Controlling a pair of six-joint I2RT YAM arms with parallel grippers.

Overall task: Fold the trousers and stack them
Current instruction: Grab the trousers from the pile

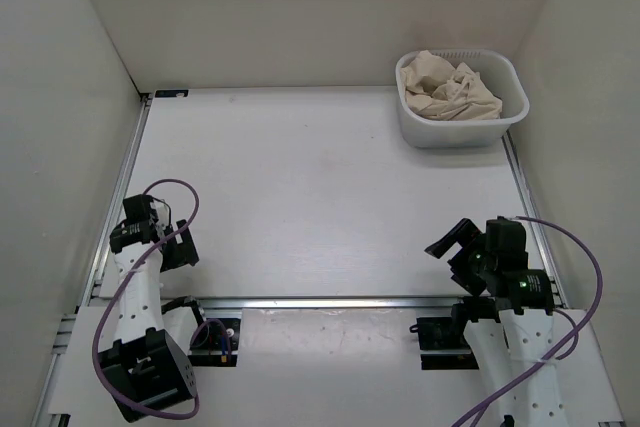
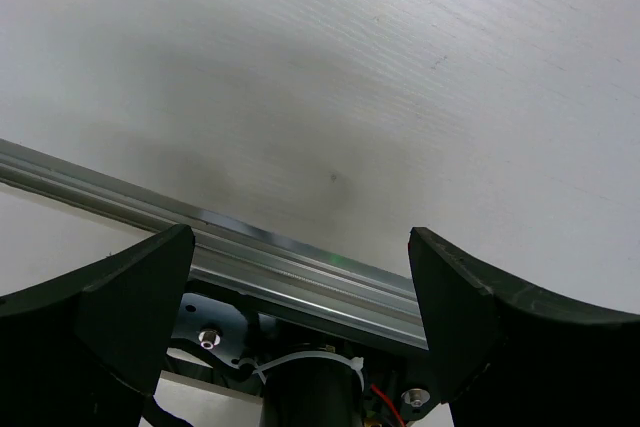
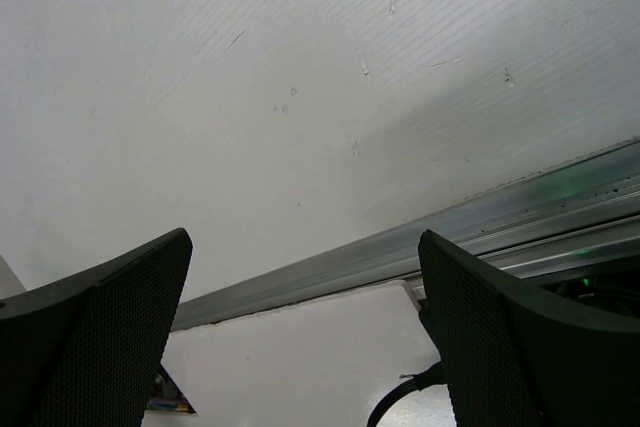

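Beige cloth in a crumpled heap: that's the trousers, stuffed into the white basket at the far right corner of the table. No leg or waistband is laid out anywhere, it's just a wad of fabric poking up over the rim. I can't tell from the overhead view whether that's one pair or several.

So progress-wise I'd call this square one. Nothing is out of the basket, nothing is flattened, nothing is folded, and there's no stack on the table. Everything is left to do: pull a pair out, spread it on the white surface, fold it, set it down, then repeat if there's more in there.

Both arms are parked at the near edge, well apart from the basket. The left gripper has its fingers spread wide with nothing between them, looking down at bare tabletop and the aluminium rail. Same story for the right gripper: fingers wide apart, empty, only table and rail in its view.

The right arm sits on the basket's side, so my guess is that it makes the first reach, but that's just a guess.
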